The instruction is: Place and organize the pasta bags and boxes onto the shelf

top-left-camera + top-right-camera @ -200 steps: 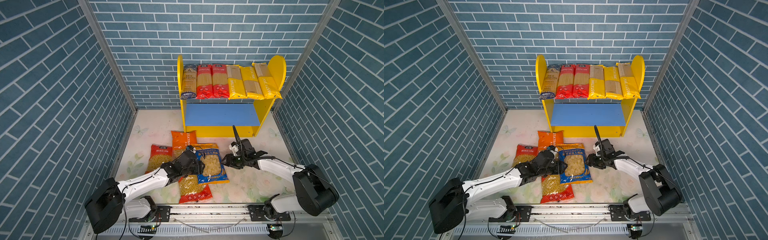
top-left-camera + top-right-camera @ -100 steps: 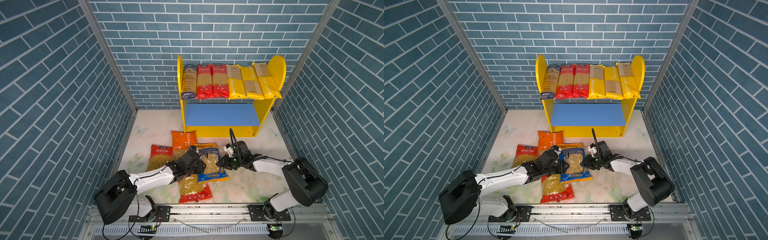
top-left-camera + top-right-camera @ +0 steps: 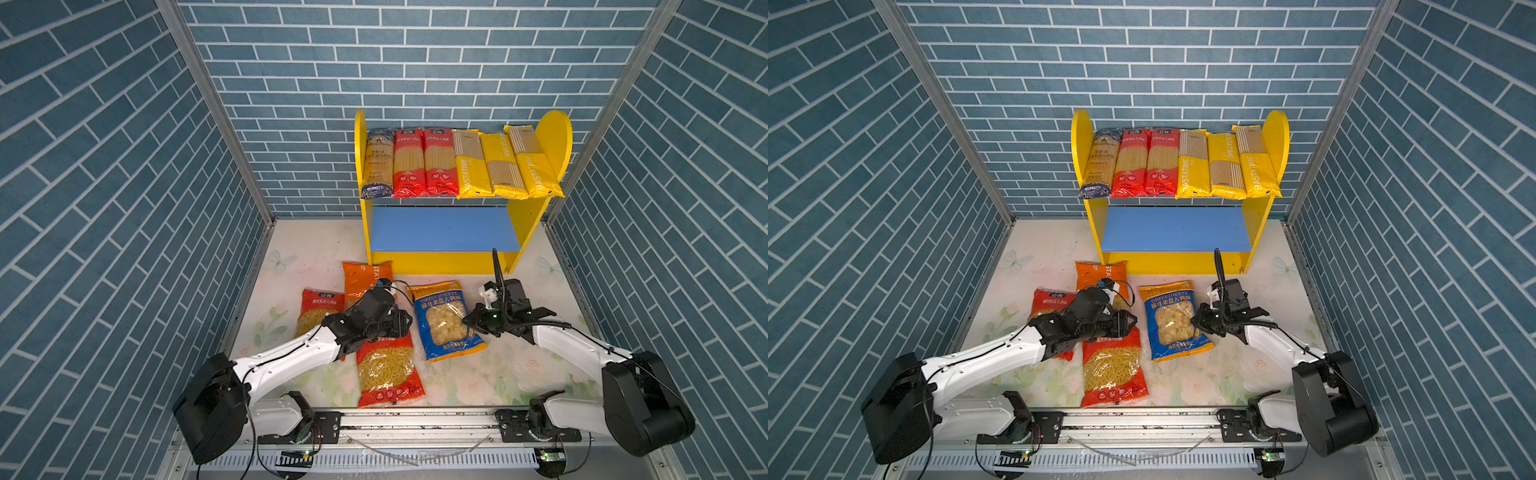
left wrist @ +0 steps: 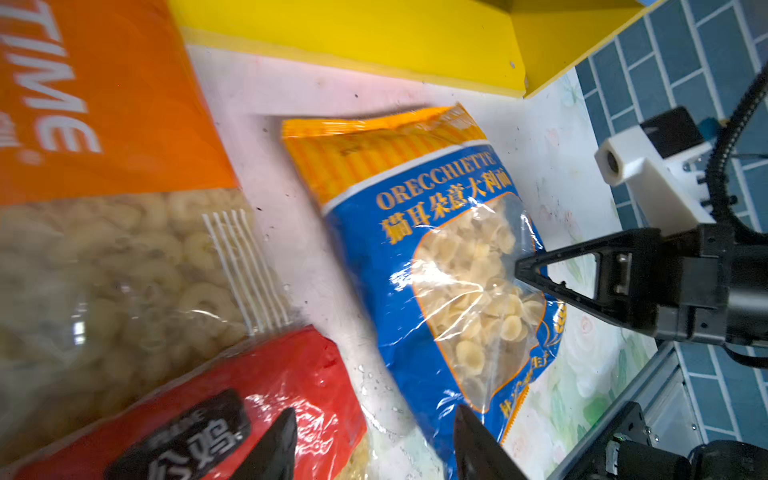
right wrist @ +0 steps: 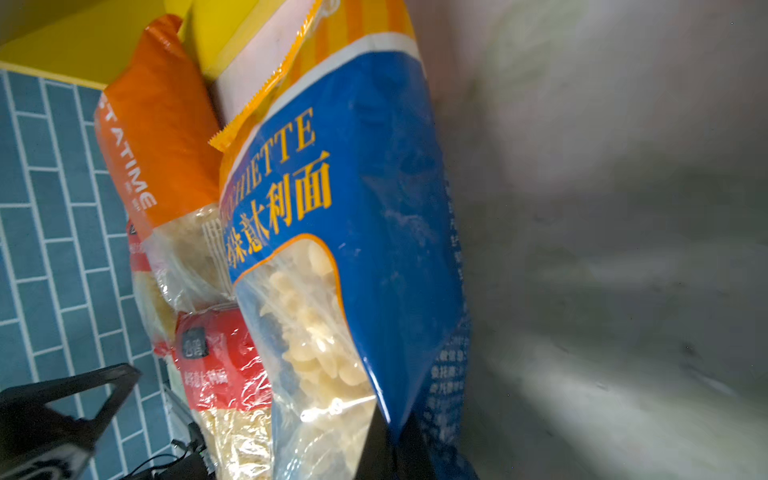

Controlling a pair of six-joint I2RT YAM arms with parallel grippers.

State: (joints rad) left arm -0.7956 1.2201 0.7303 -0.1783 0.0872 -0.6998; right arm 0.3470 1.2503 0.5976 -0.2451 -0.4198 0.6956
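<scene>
The blue-yellow orecchiette bag (image 3: 446, 328) (image 3: 1173, 324) (image 4: 440, 266) lies on the floor in front of the shelf (image 3: 552, 141) (image 3: 1277, 137). My right gripper (image 3: 467, 321) (image 3: 1196, 322) (image 5: 390, 451) is shut on the bag's right edge (image 5: 374, 232). My left gripper (image 3: 408, 322) (image 3: 1130, 322) (image 4: 374, 442) stands open just left of that bag, over the top of a red bag (image 3: 386, 365) (image 3: 1111, 370) (image 4: 249, 399), holding nothing. An orange bag (image 3: 361, 276) (image 3: 1096, 274) and another red bag (image 3: 318, 305) (image 3: 1050, 301) lie behind my left arm. Several long spaghetti packs (image 3: 457, 162) fill the upper board.
The shelf's blue lower board (image 3: 444, 228) (image 3: 1177, 228) holds nothing. Brick-patterned walls (image 3: 124, 208) close in both sides and the back. The rail with both arm bases (image 3: 415, 424) runs along the front edge.
My right gripper has shut on the blue-yellow bag's right edge, and the bag has slid right off the red bag. My left gripper has stayed open.
</scene>
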